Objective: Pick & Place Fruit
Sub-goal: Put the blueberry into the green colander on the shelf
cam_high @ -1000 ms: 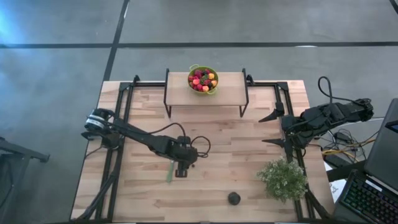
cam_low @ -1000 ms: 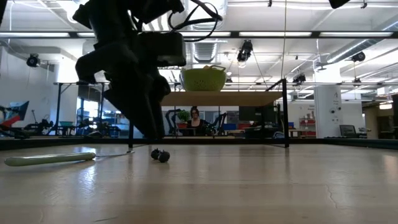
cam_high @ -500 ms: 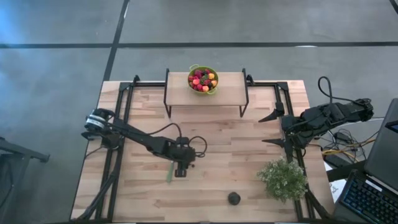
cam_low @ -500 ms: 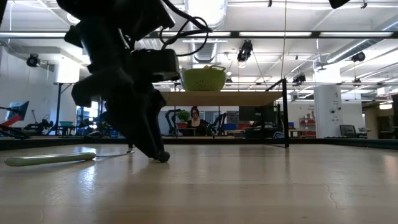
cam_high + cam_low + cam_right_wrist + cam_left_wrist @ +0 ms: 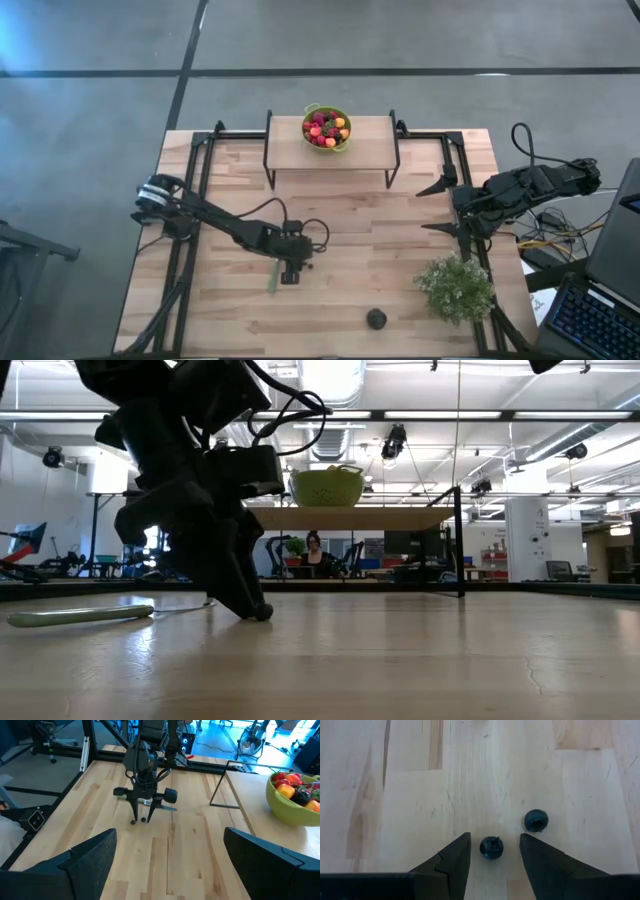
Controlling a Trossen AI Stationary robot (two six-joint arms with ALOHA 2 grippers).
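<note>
No readable text, labels, brands, numbers or signs in any view.

A grey concrete floor is spreading around the pale wooden tabletop, with dark seams crossing it beyond the far edge. A laptop is sitting open off the tabletop's right edge, beside a tangle of cables. In the low view, long strip lights are glowing along the ceiling, and a pale duct is running overhead. A person is sitting at a desk far across the room. A white pillar is standing at the right, and robot arms and other equipment are lining the left.
</note>
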